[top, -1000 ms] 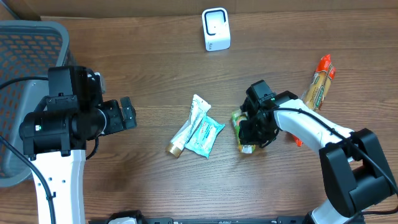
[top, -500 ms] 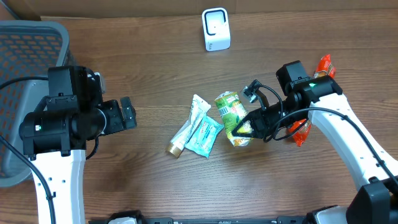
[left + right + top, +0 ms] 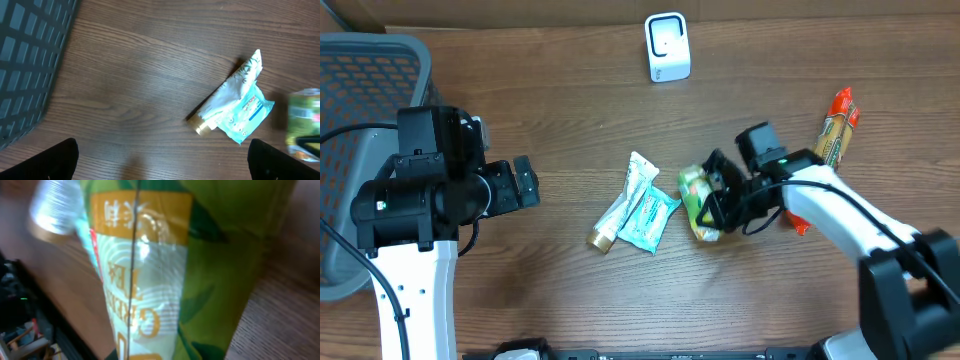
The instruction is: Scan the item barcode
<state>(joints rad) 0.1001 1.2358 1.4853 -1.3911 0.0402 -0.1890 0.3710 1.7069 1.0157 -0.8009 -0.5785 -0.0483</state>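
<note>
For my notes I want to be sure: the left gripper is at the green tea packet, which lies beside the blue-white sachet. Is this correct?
Not quite. It is the right gripper that is at the green tea packet, as the overhead view shows. The packet does lie beside the blue-white sachet.

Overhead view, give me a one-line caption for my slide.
Right gripper at the green tea pouch near a white tube, left gripper open near the basket, scanner at the far edge.
</note>
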